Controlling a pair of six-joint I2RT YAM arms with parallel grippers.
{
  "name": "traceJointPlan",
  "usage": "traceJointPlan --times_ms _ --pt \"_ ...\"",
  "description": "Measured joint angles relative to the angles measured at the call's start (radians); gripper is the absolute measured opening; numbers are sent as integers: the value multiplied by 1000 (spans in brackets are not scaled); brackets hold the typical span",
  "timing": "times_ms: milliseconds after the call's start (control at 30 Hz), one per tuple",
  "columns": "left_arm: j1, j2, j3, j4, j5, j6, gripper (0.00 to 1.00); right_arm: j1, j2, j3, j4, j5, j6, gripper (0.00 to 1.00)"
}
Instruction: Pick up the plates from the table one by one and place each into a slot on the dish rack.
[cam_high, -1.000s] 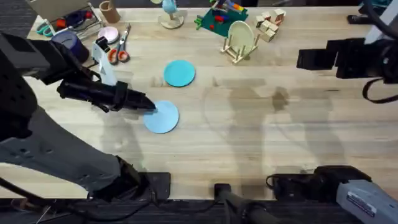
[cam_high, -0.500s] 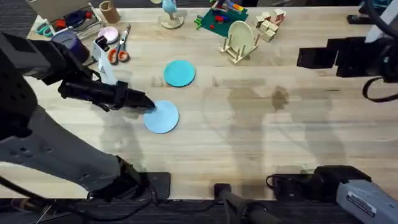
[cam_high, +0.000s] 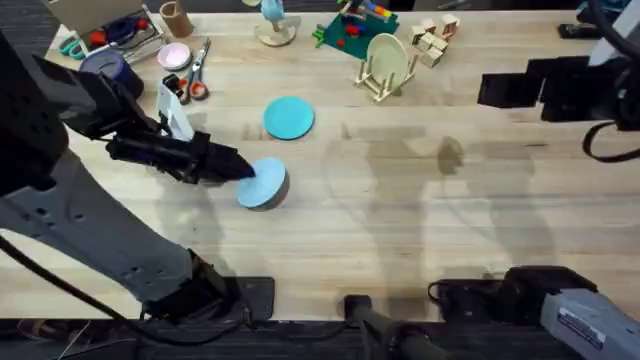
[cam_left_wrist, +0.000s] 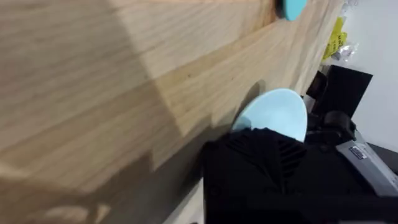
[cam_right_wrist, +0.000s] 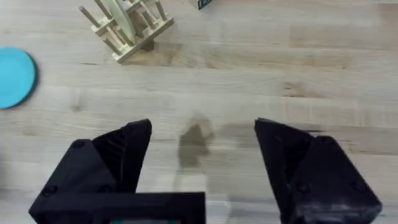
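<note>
The pale blue plate (cam_high: 264, 185) lies left of the table's (cam_high: 420, 220) middle, its right edge raised and tilted. My left gripper (cam_high: 238, 168) is shut on its left edge; in the left wrist view a black finger (cam_left_wrist: 255, 155) covers part of the plate (cam_left_wrist: 280, 109). The turquoise plate (cam_high: 289, 117) lies flat farther back, also seen as the plate (cam_right_wrist: 12, 78) in the right wrist view. The dish rack (cam_high: 385, 70) stands at the back with a cream plate upright in it. My right gripper (cam_high: 485, 93) hovers open at the far right, its own gripper (cam_right_wrist: 202, 143) above bare wood.
Orange-handled scissors (cam_high: 195, 78), a pink disc (cam_high: 175, 55) and a blue cup (cam_high: 105, 65) crowd the back left. A green toy board (cam_high: 352, 28) and wooden blocks (cam_high: 432, 38) sit behind the rack (cam_right_wrist: 124, 22).
The left gripper was already shut on the pale blue plate's left edge and has tipped the plate up; the plate has shifted slightly right. The right arm has not moved.
</note>
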Motion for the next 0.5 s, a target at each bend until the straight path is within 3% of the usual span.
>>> traceJointPlan --times_ms 500 --pt "0 0 0 0 0 -1 39 0 0 0 0 -8 10 996"
